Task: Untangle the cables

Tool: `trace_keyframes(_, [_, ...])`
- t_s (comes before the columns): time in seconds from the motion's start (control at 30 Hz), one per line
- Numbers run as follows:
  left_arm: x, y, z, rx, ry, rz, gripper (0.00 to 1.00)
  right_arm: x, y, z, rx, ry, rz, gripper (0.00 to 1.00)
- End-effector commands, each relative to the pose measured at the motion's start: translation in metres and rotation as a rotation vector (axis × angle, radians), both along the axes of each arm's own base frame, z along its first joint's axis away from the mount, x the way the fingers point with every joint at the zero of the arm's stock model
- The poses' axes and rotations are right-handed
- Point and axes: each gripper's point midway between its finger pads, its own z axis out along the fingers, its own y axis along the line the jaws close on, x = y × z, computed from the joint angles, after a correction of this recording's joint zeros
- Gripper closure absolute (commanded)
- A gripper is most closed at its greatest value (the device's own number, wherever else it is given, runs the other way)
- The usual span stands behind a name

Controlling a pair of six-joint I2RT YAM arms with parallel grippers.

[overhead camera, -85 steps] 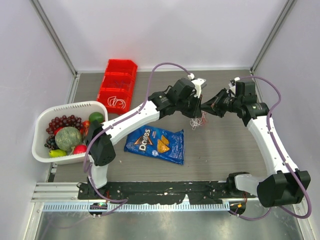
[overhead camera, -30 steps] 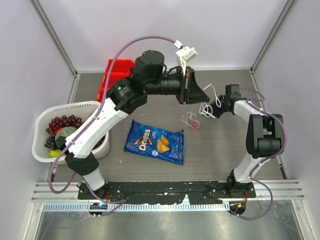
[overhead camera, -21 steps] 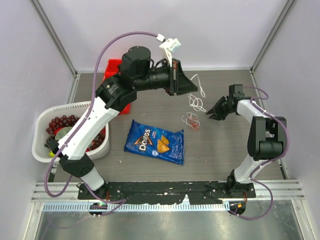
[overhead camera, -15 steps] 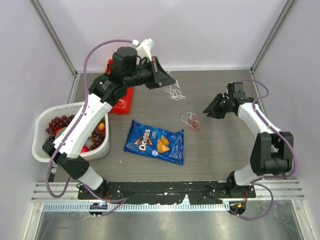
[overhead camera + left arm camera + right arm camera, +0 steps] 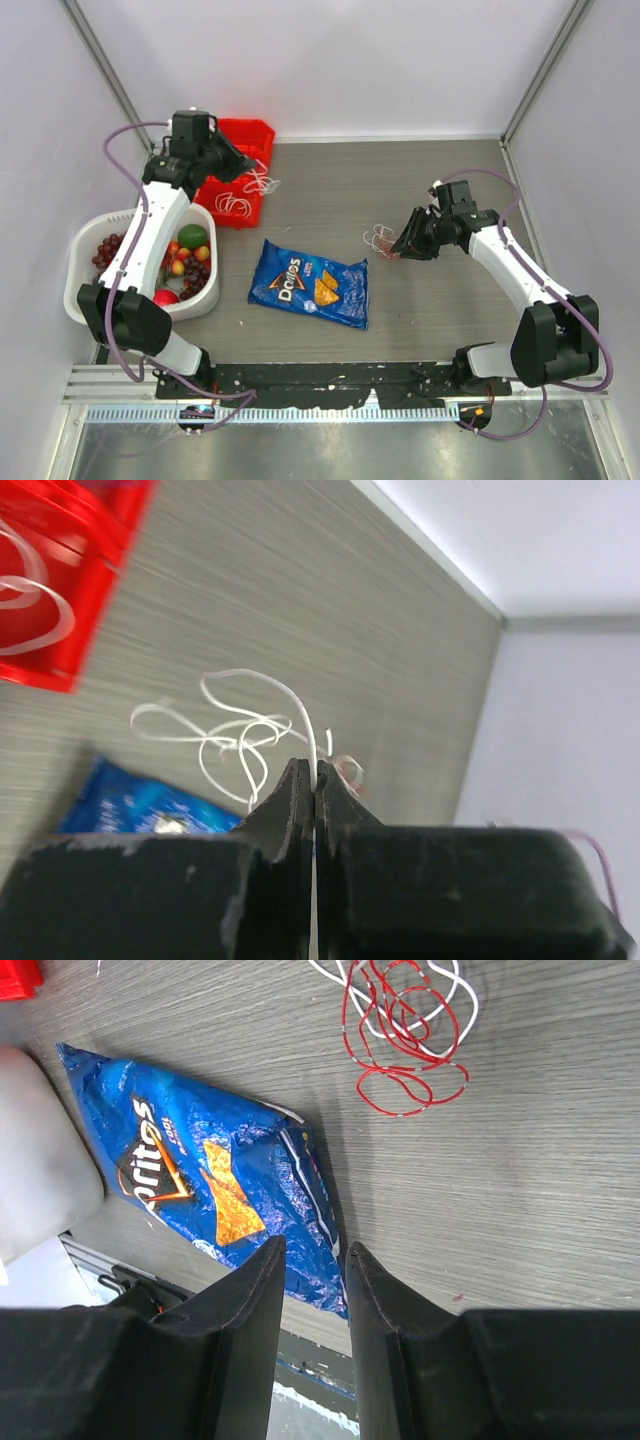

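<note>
A thin white cable (image 5: 262, 183) hangs in loose loops from my left gripper (image 5: 243, 168), which is shut on it at the right edge of the red bin (image 5: 245, 128). In the left wrist view the jaws pinch one strand of the white cable (image 5: 240, 730) at the left gripper's tip (image 5: 315, 772). A red cable (image 5: 380, 239) lies curled on the table with a few white strands in it. My right gripper (image 5: 397, 249) hovers just right of it, open and holding nothing. In the right wrist view the red cable (image 5: 400, 1050) lies well ahead of the right gripper (image 5: 314, 1255).
A blue chip bag (image 5: 311, 288) lies in the middle of the table, left of the red cable. The red bin holds more white loops (image 5: 232, 205). A white basket (image 5: 75, 270) of fruit stands at the left edge.
My left arm has swung left to the red bin, carrying the white cable away from the red one. My right gripper let go of the white cable, opened wider and moved beside the red cable.
</note>
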Motion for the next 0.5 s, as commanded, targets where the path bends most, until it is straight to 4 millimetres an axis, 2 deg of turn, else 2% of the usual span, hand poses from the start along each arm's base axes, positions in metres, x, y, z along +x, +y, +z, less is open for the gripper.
trace_keyframes(0.0, [0.022, 0.064, -0.019, 0.195, 0.061, 0.188, 1.00, 0.011, -0.002, 0.036, -0.010, -0.106, 0.019, 0.64])
trace_keyframes(0.1, [0.039, 0.078, -0.025, 0.222, 0.077, 0.206, 1.00, 0.009, -0.004, 0.043, -0.022, -0.118, 0.025, 0.64])
trace_keyframes(0.23, [0.055, 0.101, -0.041, 0.248, 0.115, 0.266, 1.00, 0.003, -0.008, 0.041, -0.043, -0.114, 0.036, 0.64])
trace_keyframes(0.47, [0.071, 0.120, -0.079, 0.222, 0.213, 0.298, 1.00, -0.001, -0.006, 0.035, -0.031, -0.086, 0.027, 0.64])
